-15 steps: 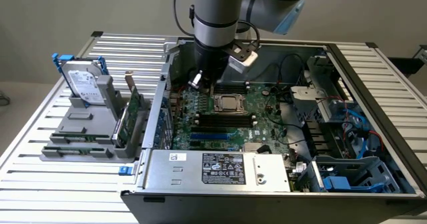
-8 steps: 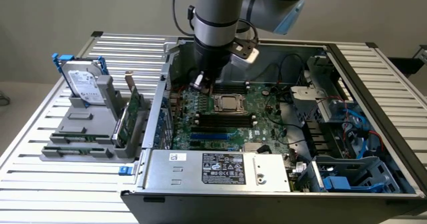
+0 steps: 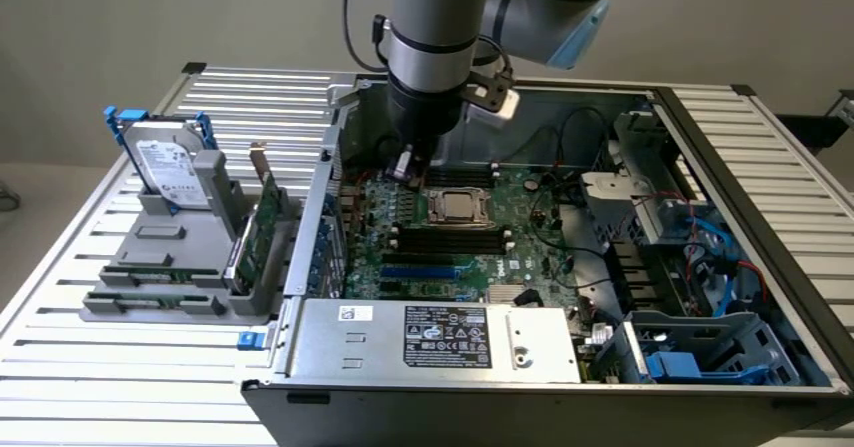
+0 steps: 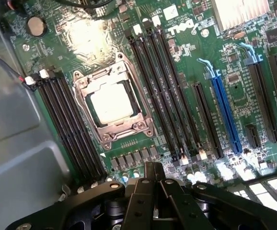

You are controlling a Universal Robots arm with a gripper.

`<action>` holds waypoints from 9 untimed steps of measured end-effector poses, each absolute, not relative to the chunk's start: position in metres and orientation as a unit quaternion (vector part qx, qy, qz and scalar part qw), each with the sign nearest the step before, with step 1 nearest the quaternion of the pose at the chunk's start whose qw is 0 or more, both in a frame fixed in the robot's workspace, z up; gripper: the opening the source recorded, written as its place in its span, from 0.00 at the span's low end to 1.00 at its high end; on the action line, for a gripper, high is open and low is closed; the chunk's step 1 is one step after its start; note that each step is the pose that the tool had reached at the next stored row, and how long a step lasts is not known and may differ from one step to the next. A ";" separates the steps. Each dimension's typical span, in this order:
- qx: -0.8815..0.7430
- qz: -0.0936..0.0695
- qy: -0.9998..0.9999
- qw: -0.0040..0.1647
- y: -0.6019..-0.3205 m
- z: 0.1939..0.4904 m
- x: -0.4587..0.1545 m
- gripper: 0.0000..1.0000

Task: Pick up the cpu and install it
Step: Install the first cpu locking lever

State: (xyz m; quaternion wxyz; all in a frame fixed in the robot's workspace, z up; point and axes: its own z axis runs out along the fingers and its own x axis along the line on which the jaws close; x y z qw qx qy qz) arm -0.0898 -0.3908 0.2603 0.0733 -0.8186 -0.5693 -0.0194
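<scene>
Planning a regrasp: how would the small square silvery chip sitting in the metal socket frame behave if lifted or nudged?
The small square silvery cpu looks like a flat metal-topped plate, so probably stiff and light. Its smooth, shiny top may be slippery. Lying flat inside the metal socket frame, it shouldn't roll or tip, though a sideways push would likely jam it against that frame.

The arm (image 3: 430,47) hangs straight down, wrist vertical (grey sleeve, black lower section). Its gripper (image 3: 407,172) points downward, fingers (image 4: 153,175) pressed together with nothing between them.
</scene>
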 end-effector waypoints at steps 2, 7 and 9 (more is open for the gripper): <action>-0.810 -0.022 -0.582 0.072 -0.391 0.260 -0.090 0.11; -0.786 -0.027 -0.614 0.067 -0.391 0.260 -0.090 0.11; -0.776 -0.029 -0.627 0.065 -0.391 0.260 -0.090 0.11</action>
